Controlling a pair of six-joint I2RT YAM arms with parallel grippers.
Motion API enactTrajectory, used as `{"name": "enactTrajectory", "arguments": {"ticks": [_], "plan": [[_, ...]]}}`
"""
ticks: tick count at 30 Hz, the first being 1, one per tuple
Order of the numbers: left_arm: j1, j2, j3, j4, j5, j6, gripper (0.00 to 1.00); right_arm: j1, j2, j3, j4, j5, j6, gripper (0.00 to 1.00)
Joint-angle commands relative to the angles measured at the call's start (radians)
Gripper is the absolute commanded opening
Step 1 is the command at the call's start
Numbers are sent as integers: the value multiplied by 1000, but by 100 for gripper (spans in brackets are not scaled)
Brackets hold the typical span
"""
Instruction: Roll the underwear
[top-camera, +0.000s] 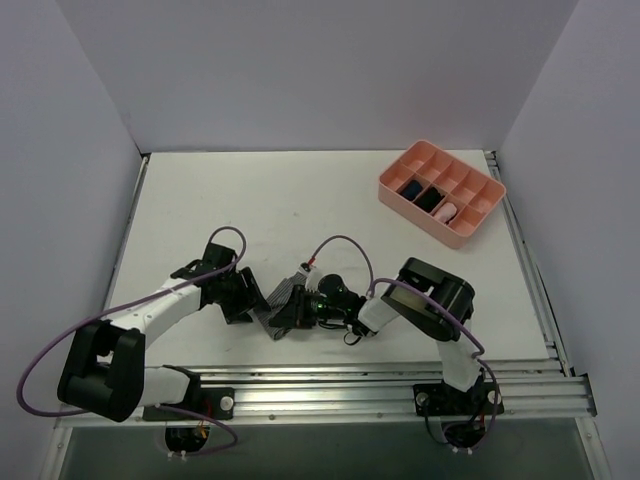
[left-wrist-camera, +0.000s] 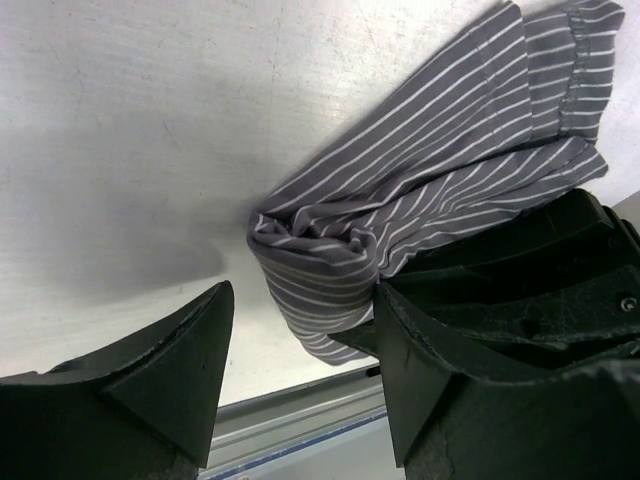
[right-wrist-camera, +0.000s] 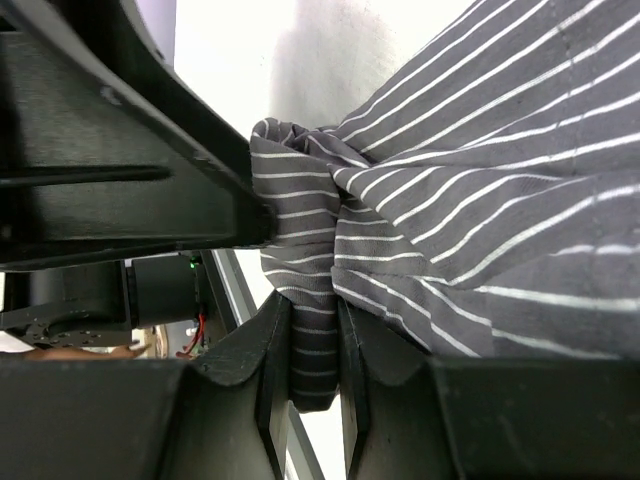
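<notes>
The underwear (top-camera: 281, 299) is grey striped cloth, bunched on the table near the front edge between my two grippers. In the right wrist view my right gripper (right-wrist-camera: 313, 330) is shut on a folded edge of the underwear (right-wrist-camera: 470, 200). In the top view the right gripper (top-camera: 297, 310) sits at the cloth's right side. My left gripper (top-camera: 252, 300) is at its left side. In the left wrist view the left gripper (left-wrist-camera: 305, 292) is open, and the rolled end of the underwear (left-wrist-camera: 420, 190) lies between its fingertips, unclamped. The orange tag and the waistband are hidden.
A pink divided tray (top-camera: 481, 220) holding small dark and pink rolled bundles stands at the back right. The metal rail of the table's front edge (top-camera: 330, 385) runs just below the grippers. White walls enclose the table on three sides.
</notes>
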Motion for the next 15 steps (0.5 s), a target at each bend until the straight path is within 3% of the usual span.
{"name": "enactTrajectory", "arguments": {"ticks": [1, 5, 8, 10, 15], "plan": [[-4, 33, -14, 79, -12, -1, 66, 10, 88, -34, -307, 35, -42, 0], [-4, 68, -22, 105, -12, -5, 62, 8, 78, -33, -310, 37, -22, 2], [-5, 105, -22, 105, -6, 4, 48, 10, 41, -31, -345, 55, -21, 10], [-5, 134, -13, 98, -5, 15, 32, 10, -16, -5, -450, 95, -65, 18], [-10, 211, 23, 55, -6, 39, 20, 22, -177, 113, -781, 216, -192, 33]]}}
